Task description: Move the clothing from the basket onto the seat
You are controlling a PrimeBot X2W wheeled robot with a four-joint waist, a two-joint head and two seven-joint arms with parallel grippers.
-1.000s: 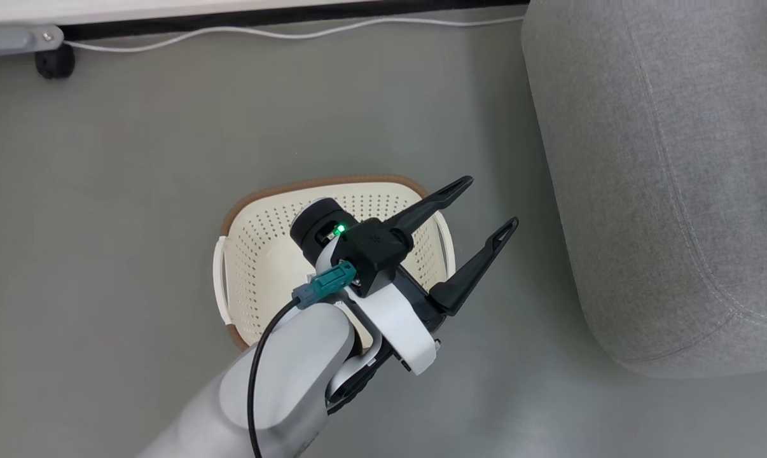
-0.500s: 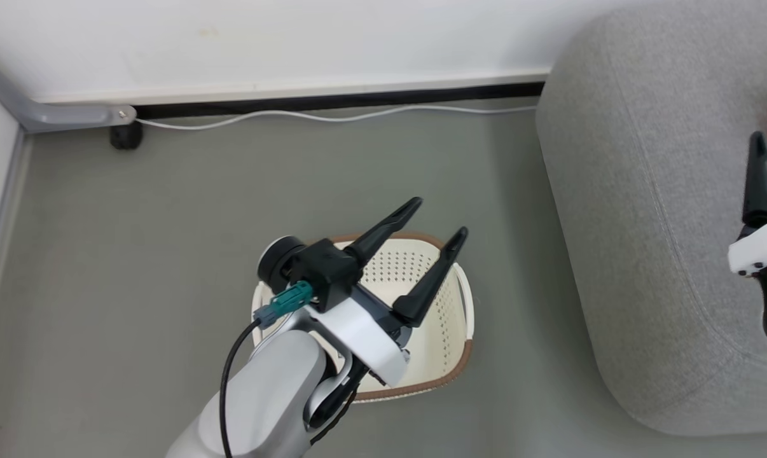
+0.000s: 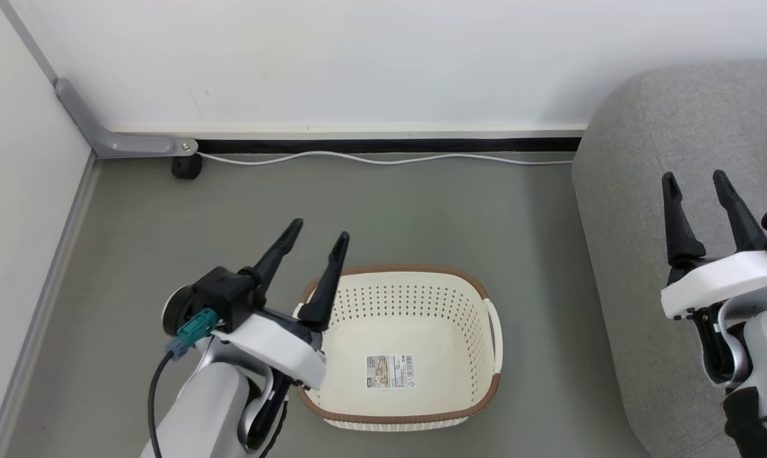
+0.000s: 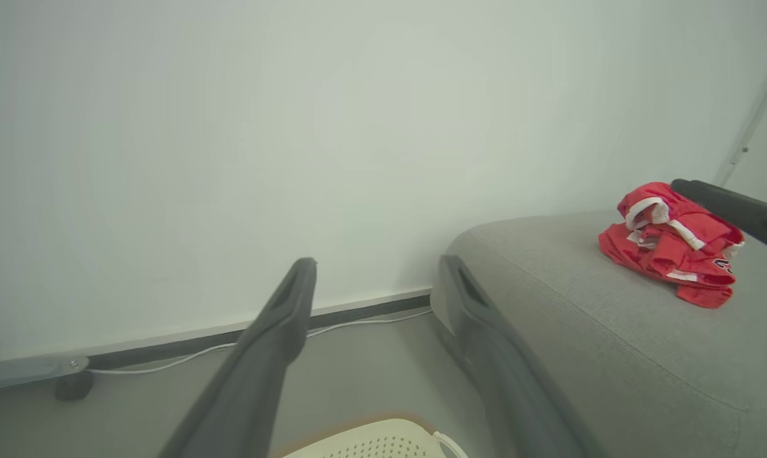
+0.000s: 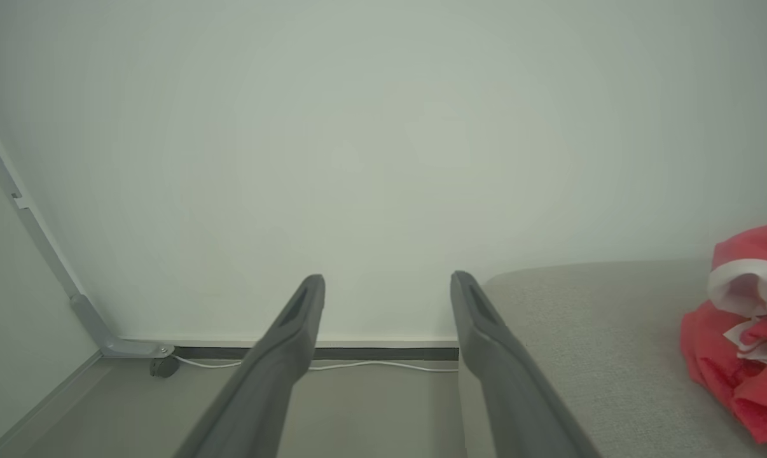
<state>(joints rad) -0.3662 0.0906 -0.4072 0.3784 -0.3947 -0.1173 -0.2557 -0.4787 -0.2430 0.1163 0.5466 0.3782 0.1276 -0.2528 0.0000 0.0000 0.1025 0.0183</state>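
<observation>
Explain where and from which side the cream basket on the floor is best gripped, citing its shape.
Probably the white side handle of the basket, on the side nearest the seat, coming from above. The basket stands upright, mouth up, and that handle seems to bow off the wall, so one finger could slip behind it.

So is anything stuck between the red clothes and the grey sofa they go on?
Nothing visible: the bright red striped garments already lie on the grey woven-fabric sofa, and the oval cream plastic basket holds only its label sticker.
</observation>
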